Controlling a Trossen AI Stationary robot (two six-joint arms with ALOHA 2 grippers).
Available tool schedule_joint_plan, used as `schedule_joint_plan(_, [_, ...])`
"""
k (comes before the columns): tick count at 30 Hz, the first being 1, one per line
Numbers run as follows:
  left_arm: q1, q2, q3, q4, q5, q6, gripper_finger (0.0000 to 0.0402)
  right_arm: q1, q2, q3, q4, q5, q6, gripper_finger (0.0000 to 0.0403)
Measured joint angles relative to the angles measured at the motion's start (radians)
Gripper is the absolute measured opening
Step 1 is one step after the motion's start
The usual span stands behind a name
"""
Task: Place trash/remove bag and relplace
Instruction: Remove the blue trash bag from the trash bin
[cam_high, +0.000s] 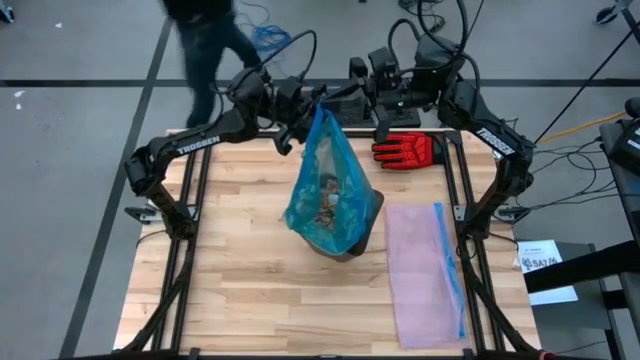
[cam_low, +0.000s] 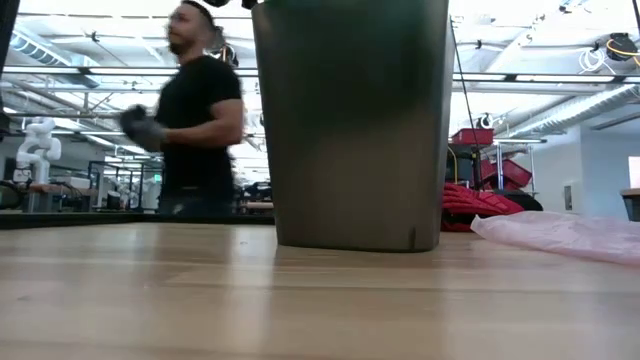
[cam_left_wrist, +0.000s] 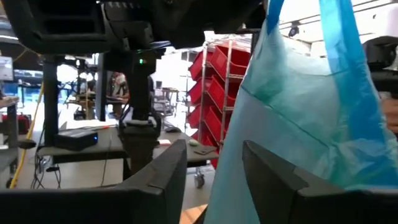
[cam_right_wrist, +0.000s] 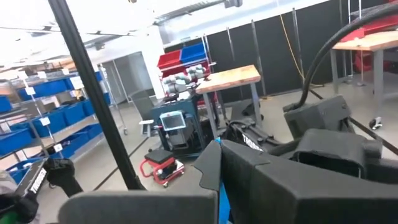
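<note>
Hanging over the bin: the teal bag held by its top

From the high view, the bag (cam_high: 322, 185) is seen drawn up into a tall teal cone above the dark bin (cam_high: 372, 212), which stands near the middle of the table (cam_high: 240, 290). The trash (cam_high: 330, 200) is gathered inside the bag's lower part as a clump of brown and pale scraps. Whether the bag's bottom is clear of the bin's mouth cannot be told. The right gripper (cam_high: 330, 100) is placed at the bag's top, at the back of the table, and the left gripper (cam_high: 290, 130) is set just beside the bag's upper edge. A red glove (cam_high: 405, 150) is laid at the back right, and a pale pink bag (cam_high: 425, 270) with a blue strip is spread flat to the right of the bin. A person (cam_high: 205, 40) in dark clothes is seen on the floor beyond the table.

In the low view, the middle of the frame is taken up by the bin's dark wall, standing upright on the wood. The red glove and the pink bag are seen behind it to the right, and the person to the left, beyond the table. Neither gripper is shown.

In the left wrist view, the left gripper's fingers are held apart, and the teal plastic is seen hanging just past them and across the gap; no grip on it is shown.

In the right wrist view, the right gripper's fingers are pressed together, with a thin strip of teal plastic pinched between them.
</note>
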Motion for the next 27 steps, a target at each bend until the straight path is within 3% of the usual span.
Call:
schedule_joint_plan(8, [-0.032, 0.000, 0.000, -0.042, -0.023, 0.087, 0.0014, -0.001, 0.000, 0.000, 0.057, -0.005, 0.000, 0.0000])
schedule_joint_plan(18, [-0.030, 0.000, 0.000, -0.210, -0.061, 0.183, 0.0001, -0.002, 0.000, 0.000, 0.102, -0.005, -0.001, 0.0000])
schedule_joint_plan(22, [-0.023, 0.000, 0.000, -0.185, -0.057, 0.179, 0.0001, -0.004, -0.001, 0.010, 0.097, -0.008, -0.001, 0.0000])
schedule_joint_plan(27, [0.036, -0.002, 0.000, 0.038, 0.060, -0.082, 0.0001, -0.005, -0.002, 0.010, 0.101, -0.029, 0.008, 0.0000])
